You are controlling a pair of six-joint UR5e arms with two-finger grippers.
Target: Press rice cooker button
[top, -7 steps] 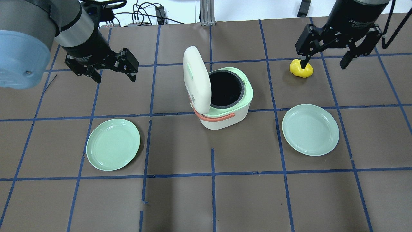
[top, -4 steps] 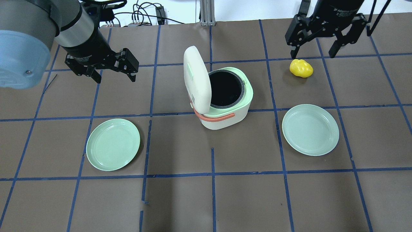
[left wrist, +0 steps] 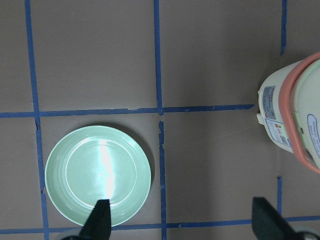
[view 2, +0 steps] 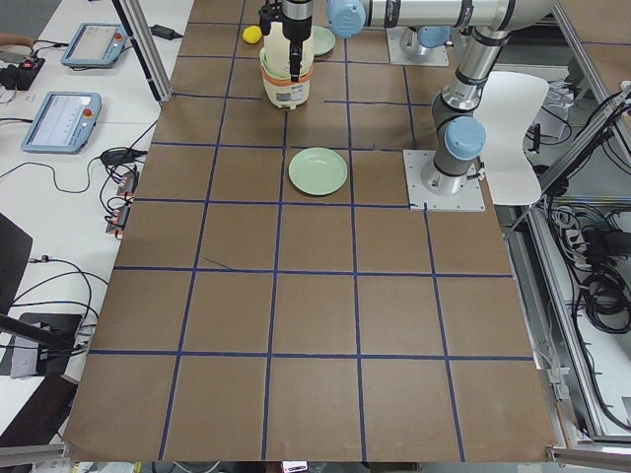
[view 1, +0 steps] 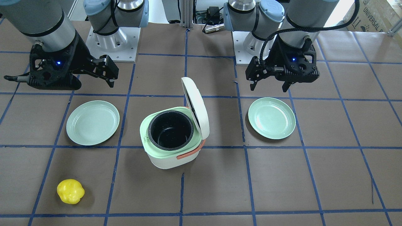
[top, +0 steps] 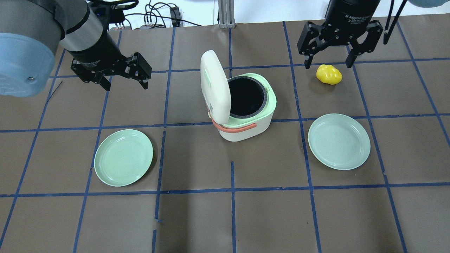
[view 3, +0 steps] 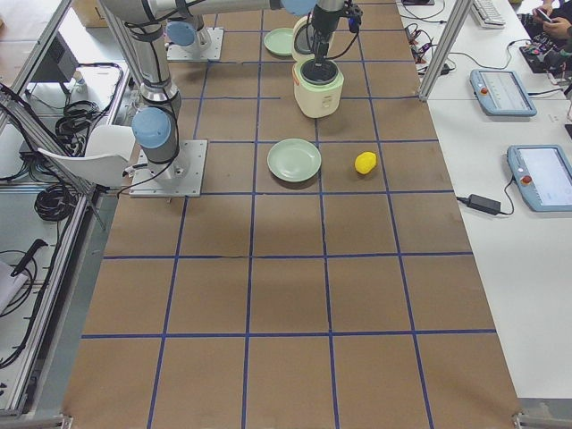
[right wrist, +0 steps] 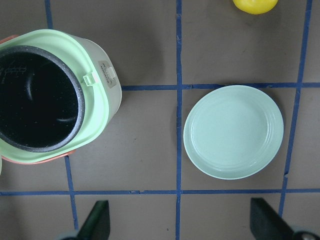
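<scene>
With the rice cooker [top: 262,126] at the middle of the table [top: 197,218], lid already up, the press looks done, so the left tool [top: 125,86] and right tool [top: 328,63], both wide and empty at the far side, need only back away.

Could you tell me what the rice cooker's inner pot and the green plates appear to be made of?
The inner pot looks like metal with a dark, speckled non-stick coating. The green plates seem smooth plastic or melamine, judging by their soft sheen; ceramic is possible.
</scene>
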